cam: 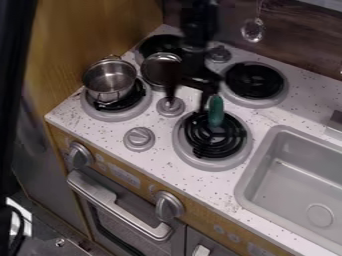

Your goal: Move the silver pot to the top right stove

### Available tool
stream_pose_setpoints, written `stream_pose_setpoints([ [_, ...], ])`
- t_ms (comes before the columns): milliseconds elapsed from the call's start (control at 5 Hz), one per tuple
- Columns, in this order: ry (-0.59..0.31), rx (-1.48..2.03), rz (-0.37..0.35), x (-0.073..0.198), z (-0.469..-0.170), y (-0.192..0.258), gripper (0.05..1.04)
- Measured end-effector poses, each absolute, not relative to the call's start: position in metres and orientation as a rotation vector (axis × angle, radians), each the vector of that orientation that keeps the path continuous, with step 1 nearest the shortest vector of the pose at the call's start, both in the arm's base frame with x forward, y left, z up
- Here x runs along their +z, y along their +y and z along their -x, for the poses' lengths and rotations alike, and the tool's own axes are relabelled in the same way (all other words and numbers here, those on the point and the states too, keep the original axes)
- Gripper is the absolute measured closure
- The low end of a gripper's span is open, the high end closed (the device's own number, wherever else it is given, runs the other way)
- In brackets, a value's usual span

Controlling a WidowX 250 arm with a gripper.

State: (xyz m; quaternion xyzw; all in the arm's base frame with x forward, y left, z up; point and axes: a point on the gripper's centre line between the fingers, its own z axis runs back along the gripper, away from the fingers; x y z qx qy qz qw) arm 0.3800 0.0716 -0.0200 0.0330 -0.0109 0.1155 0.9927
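Sink (294,175) right, silver pot (109,82) left of pincer (187,103)

Plenty slipping out of sight around this stovetop!
Up top, the far edge slices off the arm (199,22), and blur softens the gripper (187,97); the silver pot (110,80) covers much of the near left burner (138,94), a metal-rimmed round piece (162,70) masks part of the far left one, and over right, the sink (244,182) runs out of frame!
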Motion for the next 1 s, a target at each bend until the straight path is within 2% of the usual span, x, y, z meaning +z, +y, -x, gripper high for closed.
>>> stream_pose_setpoints([
  [200,-0.060,0.290,-0.077,-0.009,-0.373,0.101,0.086],
  [400,-0.080,0.348,-0.080,-0.009,-0.368,0.126,0.086],
  [800,-0.139,0.427,-0.097,0.000,-0.375,0.165,0.086],
  [1000,-0.107,0.439,-0.096,-0.014,-0.376,0.173,0.086],
])
